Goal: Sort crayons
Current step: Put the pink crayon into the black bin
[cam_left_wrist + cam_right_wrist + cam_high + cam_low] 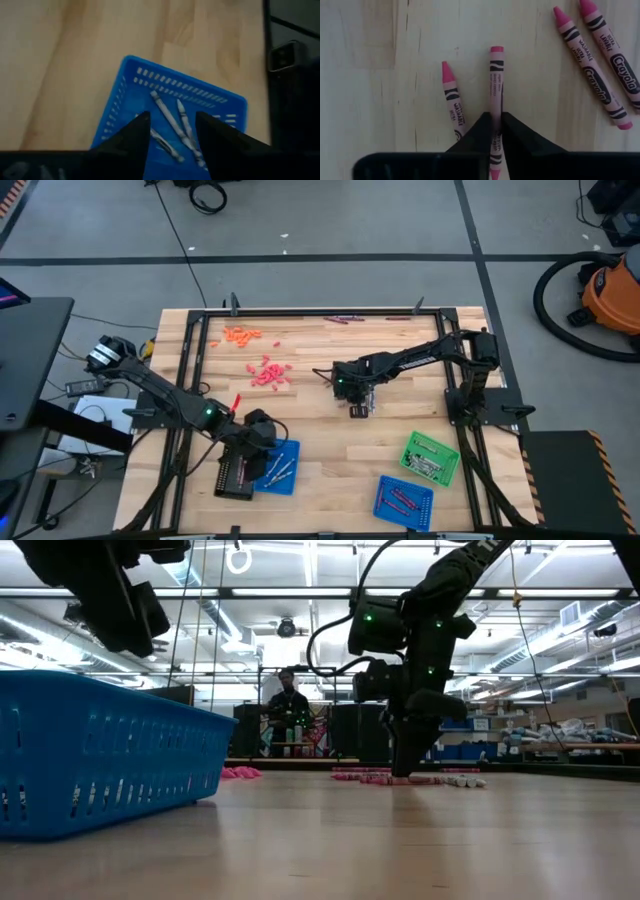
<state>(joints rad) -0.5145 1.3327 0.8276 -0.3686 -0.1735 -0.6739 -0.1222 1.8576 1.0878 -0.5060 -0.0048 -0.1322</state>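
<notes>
Several red-pink crayons lie flat on the wooden table; my right gripper (495, 126) points down at mid-table (358, 408) and is shut on one of them (495, 85). Another pink crayon (452, 97) lies just beside it, two more (600, 65) farther off. Small pink pieces (268, 372) and orange ones (240, 335) lie in heaps toward the far left. My left gripper (172, 131) hangs open above a blue tray (125, 100) near the front left (262, 442); silver-grey crayons (170, 117) lie in that tray. My right gripper pinches the pink crayon between its two fingers (481, 131), on the wrapped shaft near its pointed end (495, 116). The fingers come from above and close across its thin width. The crayon lies flat on the table, its blunt end (496, 50) sticking out ahead.
A black tray (235, 477) stands beside the left blue tray. A green tray (432, 458) and a second blue tray (404, 500) with crayons stand at the front right. Dark purple crayons (340, 320) lie at the far edge. Bare wood stretches across the middle front.
</notes>
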